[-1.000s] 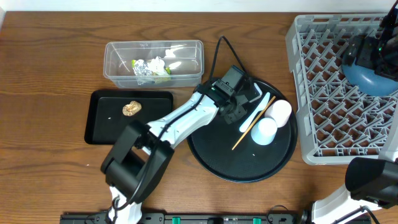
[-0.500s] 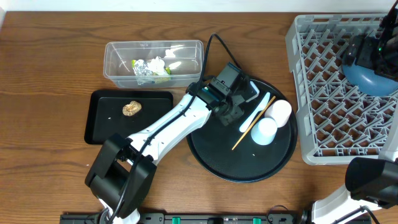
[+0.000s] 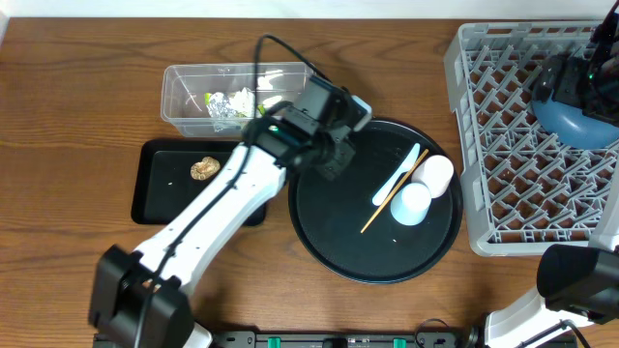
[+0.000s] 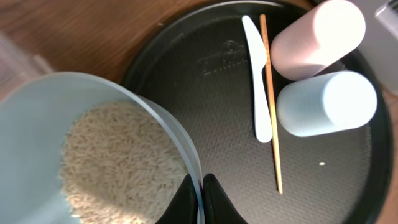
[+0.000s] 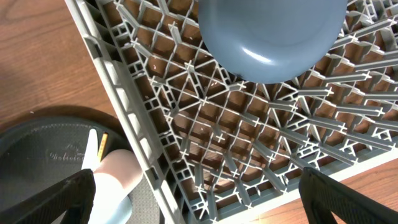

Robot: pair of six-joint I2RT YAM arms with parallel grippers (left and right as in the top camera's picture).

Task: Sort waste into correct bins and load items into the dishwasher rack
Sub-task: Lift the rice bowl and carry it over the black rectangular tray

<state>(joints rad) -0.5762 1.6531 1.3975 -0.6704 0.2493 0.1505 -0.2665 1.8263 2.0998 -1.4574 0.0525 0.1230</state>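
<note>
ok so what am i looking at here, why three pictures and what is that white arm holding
These are two robot arms at a wooden table. The wide picture looks down from above; the other two come from cameras on the wrists. The left end effector is shut on the rim of a pale blue bowl of rice. The right end effector hangs open over the grey rack, where a blue plate lies. On the round black tray lie two cups, a knife and a stick. A clear tub holds crumpled waste; a black rectangular tray holds a brown lump.

Gripper pinching rim of bowl holding rice; knife, stick, two cups on tray
</note>
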